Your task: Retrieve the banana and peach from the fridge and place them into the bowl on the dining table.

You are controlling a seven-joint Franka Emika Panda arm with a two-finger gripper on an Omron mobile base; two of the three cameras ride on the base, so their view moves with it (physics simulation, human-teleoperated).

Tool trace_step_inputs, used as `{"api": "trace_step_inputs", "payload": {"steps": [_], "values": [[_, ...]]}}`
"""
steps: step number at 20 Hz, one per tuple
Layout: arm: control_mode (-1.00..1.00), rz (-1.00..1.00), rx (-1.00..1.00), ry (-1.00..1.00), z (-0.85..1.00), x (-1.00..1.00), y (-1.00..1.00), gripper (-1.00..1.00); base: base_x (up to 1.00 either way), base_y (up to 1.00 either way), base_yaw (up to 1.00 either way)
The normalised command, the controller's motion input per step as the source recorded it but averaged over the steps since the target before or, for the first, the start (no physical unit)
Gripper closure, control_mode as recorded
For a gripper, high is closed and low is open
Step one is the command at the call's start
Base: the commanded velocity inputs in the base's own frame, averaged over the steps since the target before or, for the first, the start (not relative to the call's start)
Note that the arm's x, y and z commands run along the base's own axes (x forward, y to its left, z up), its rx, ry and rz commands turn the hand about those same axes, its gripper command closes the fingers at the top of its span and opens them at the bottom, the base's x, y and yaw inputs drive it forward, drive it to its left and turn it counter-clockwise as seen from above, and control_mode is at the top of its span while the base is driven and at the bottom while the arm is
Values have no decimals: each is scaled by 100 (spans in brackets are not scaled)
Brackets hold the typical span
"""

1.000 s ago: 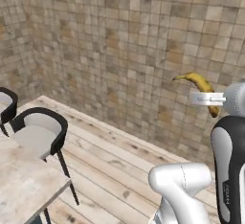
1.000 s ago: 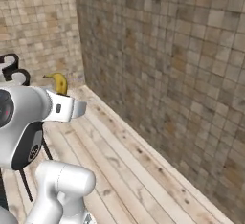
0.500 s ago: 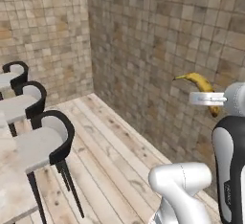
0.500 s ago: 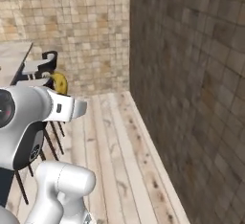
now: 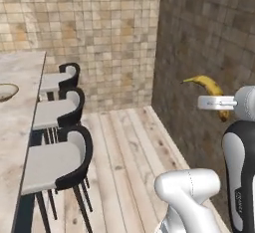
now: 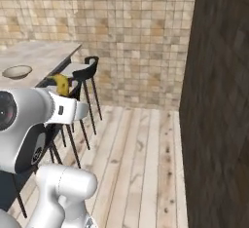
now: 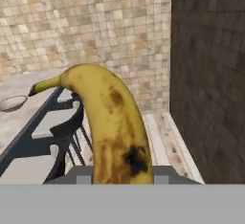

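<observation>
Left base view takes in the long counter first, its beige marbled top running along the left side of the room, with the tan tiled wall behind its far end and a darker tiled wall off to the right of it. Three black-backed stools with pale seats stand in a row just beside the counter, on the side nearer the plank floor. Up on the counter, toward its far end, sits the shallow beige bowl, well apart from the arm.

The pincer is held up in the air to the right of the counter, out over the floor, closed tight on the banana. In the hand view the banana rises from between the fingers, curving up and away toward the counter side, yellow with brown bruises and one dark patch low down near the grip. From the right base view its tip peeks up behind the white wrist, with the bowl beyond it on the counter.

I can read no brand, label or lettering anywhere except the small FRANKA down the dark part of the arm.
</observation>
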Motion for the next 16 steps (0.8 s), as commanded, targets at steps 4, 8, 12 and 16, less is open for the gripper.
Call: {"api": "trace_step_inputs", "payload": {"steps": [4, 8, 12, 16], "values": [[100, 0, 0, 0, 0, 0, 0, 100, 100, -38, 60], [100, 0, 0, 0, 0, 0, 0, 100, 100, -49, 56], [100, 0, 0, 0, 0, 0, 0, 100, 100, -69, 49], [100, 0, 0, 0, 0, 0, 0, 100, 100, -79, 45]]}}
